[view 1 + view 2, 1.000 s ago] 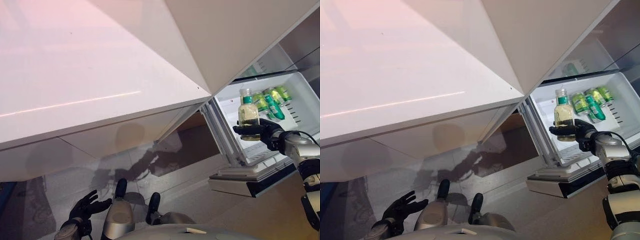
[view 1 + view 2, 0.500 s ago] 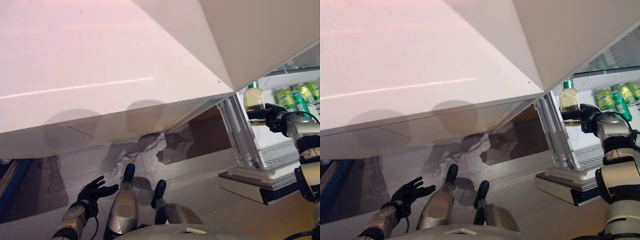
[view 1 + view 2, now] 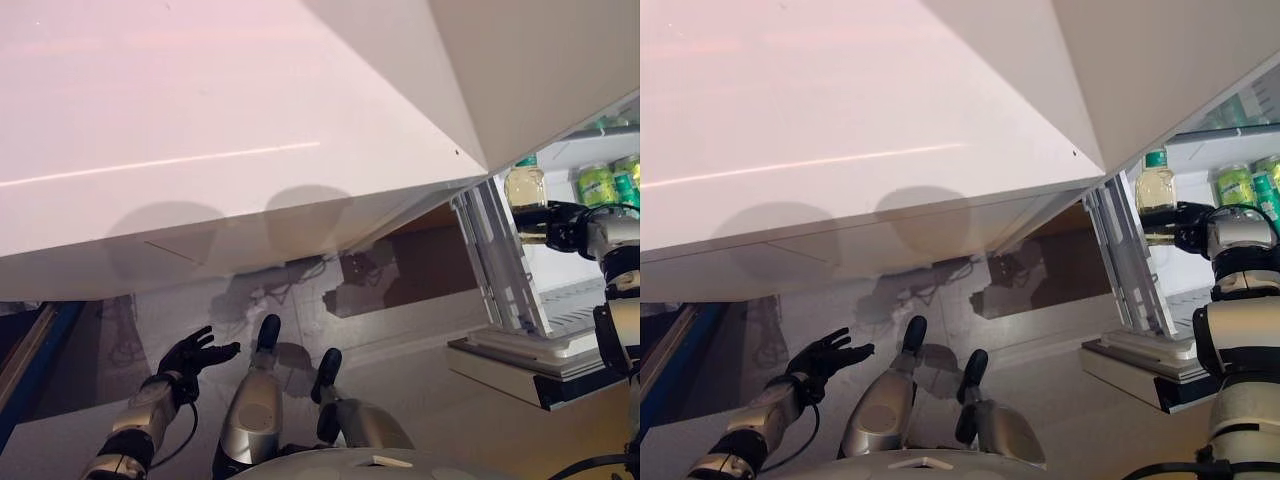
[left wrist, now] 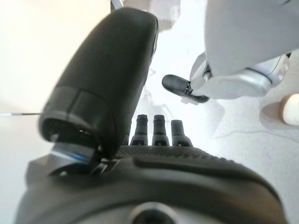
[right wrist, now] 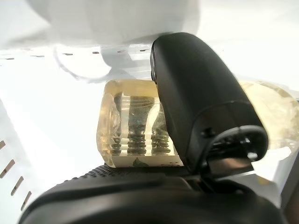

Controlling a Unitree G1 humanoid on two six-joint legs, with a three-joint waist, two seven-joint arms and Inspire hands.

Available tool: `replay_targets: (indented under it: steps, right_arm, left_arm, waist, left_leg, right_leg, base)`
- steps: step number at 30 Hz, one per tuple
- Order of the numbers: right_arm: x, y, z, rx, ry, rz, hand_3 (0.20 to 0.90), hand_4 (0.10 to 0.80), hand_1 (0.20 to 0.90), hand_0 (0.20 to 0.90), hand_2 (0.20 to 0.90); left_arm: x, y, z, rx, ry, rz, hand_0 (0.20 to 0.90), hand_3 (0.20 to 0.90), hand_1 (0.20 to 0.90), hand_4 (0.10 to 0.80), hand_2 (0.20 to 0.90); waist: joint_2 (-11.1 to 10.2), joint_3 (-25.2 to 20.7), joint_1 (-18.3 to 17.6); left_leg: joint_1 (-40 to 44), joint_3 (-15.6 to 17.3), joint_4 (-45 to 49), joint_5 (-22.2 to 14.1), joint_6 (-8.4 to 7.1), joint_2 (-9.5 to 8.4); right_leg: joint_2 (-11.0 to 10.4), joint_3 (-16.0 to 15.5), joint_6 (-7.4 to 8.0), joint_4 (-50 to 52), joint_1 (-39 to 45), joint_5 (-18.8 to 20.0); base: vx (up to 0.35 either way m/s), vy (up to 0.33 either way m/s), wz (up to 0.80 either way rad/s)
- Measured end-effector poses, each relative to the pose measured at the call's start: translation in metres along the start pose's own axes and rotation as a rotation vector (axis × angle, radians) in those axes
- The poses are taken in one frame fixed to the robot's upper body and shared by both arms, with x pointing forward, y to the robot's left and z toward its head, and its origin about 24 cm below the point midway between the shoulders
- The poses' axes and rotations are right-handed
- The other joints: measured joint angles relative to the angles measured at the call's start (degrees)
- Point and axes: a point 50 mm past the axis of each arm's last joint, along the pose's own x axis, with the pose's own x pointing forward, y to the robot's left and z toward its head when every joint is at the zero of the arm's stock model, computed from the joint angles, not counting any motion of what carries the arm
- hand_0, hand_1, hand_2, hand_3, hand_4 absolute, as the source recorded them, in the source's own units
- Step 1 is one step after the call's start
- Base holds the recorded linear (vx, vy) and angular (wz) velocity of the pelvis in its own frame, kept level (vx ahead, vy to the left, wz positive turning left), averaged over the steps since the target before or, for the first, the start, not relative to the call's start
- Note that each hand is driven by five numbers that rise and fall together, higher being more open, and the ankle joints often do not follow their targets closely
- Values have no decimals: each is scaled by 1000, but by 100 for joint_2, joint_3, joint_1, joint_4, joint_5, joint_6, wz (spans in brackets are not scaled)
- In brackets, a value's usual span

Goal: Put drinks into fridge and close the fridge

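Note:
My right hand (image 3: 562, 225) is shut on a clear bottle of pale yellow drink with a green cap (image 3: 525, 200) and holds it on its side at the open front of the white fridge (image 3: 560, 335). In the right wrist view my fingers show curled round the bottle (image 5: 135, 126), with the thumb over its front. Green cans (image 3: 598, 184) lie in the fridge's pulled-out drawer behind the bottle. My left hand (image 3: 192, 353) hangs low at the left over the floor, fingers spread and empty; it also shows in the left wrist view (image 4: 154, 130).
A white counter (image 3: 200, 130) stands above and to the left. A pulled-out lower drawer (image 3: 520, 365) juts out under the shelf. A blue edge (image 3: 30, 370) runs along the floor at the far left.
The camera has swung, shifting the whole scene to the right. My right hand still holds the bottle at the fridge's front. My left hand has stayed low.

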Motion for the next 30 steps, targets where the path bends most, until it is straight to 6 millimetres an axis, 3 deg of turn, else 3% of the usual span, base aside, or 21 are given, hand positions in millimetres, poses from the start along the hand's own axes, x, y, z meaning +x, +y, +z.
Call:
replay_targets:
  steps: [7, 15, 30]
  right_arm:
    - [-4, -7, -2, -50, 53, 33, 200, 100, 300, 300, 300]
    - [4, -7, -56, -141, 290, 16, 200, 100, 300, 300, 300]
    - [6, -6, -65, -131, 289, 29, 200, 100, 300, 300, 300]
  left_arm:
    - [2, 0, 11, -1, -22, -23, 900, 900, 900, 800, 900]
    - [4, -4, 19, -20, -35, -48, 900, 900, 900, 800, 900]
    - [5, -6, 21, -21, -25, -49, 900, 900, 900, 800, 900]
  waist:
    - [62, 41, 2]
    - [188, 121, -5]
    - [182, 117, -94]
  left_leg:
    - [-8, 23, 0, 1, -1, 7]
    - [-40, 53, 1, 2, -8, 18]
    - [119, 63, 0, 7, -13, 33]
  right_leg:
    - [-3, 20, -1, 0, -24, 0]
    - [-3, 27, -2, 2, -56, 1]
    - [6, 26, -16, 1, 103, 13]
  base:
    - [-43, 19, -2]
    - [-7, -7, -2]
    - [7, -1, 0]
